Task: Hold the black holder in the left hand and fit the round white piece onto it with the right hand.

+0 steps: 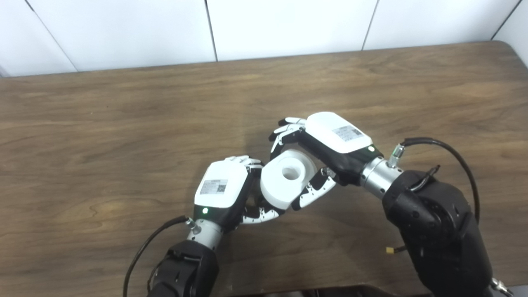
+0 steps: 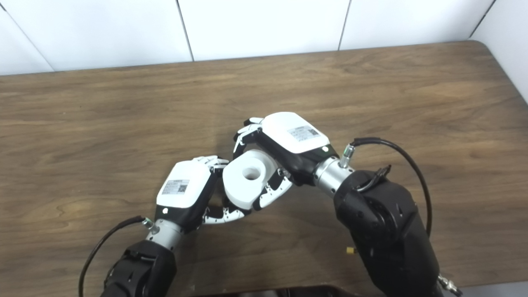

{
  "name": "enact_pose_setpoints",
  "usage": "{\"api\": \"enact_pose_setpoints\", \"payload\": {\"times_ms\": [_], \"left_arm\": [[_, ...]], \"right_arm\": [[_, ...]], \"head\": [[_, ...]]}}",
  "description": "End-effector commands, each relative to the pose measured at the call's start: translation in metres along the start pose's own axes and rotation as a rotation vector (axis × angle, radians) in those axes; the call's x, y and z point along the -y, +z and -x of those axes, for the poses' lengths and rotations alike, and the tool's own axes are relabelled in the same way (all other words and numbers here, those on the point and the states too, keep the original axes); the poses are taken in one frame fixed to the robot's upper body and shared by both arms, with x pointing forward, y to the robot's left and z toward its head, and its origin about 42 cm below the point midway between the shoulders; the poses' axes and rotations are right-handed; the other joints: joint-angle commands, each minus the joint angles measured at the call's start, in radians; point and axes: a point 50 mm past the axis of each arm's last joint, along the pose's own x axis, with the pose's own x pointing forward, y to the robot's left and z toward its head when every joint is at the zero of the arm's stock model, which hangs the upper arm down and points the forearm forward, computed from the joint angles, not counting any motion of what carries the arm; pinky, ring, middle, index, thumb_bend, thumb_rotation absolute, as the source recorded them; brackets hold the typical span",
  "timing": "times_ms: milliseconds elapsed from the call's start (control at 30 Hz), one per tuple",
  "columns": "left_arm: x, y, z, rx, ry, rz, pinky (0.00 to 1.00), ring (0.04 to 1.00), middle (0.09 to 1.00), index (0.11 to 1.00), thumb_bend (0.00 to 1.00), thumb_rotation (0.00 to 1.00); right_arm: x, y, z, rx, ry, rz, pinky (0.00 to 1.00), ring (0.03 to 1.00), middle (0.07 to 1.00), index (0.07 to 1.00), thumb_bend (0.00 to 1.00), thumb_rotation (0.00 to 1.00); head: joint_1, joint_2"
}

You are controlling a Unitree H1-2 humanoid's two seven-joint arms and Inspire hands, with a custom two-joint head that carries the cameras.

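The round white piece, a thick ring with a centre hole, sits between my two hands above the table's middle. My right hand is shut on it, fingers over its far side and thumb under its near side. My left hand is closed right against the piece's left side, fingers curled on top and thumb below. The black holder is almost wholly hidden behind the white piece and my left palm; only a dark sliver shows there. The same scene shows in the right eye view, with the white piece.
The brown wooden table runs across the whole view, with a white panelled wall behind its far edge. Black cables loop from both wrists, one by the right forearm.
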Motion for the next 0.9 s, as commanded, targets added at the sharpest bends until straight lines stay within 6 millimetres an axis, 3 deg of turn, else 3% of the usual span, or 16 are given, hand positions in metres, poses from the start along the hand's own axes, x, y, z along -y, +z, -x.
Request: {"api": "enact_pose_setpoints", "payload": {"times_ms": [0, 867], "left_arm": [[0.011, 0.003, 0.007, 0.008, -0.078, 0.002, 0.84, 0.833, 0.753, 0.487, 0.52, 0.05], [0.009, 0.009, 0.007, 0.010, -0.077, 0.008, 0.84, 0.835, 0.754, 0.487, 0.52, 0.05]], "right_arm": [[0.002, 0.002, 0.001, 0.018, -0.018, 0.030, 0.83, 0.907, 0.803, 0.483, 0.52, 0.14], [-0.006, 0.003, -0.011, 0.007, -0.028, 0.020, 0.82, 0.910, 0.806, 0.483, 0.52, 0.14]], "head": [[0.000, 0.002], [-0.001, 0.009]]}}
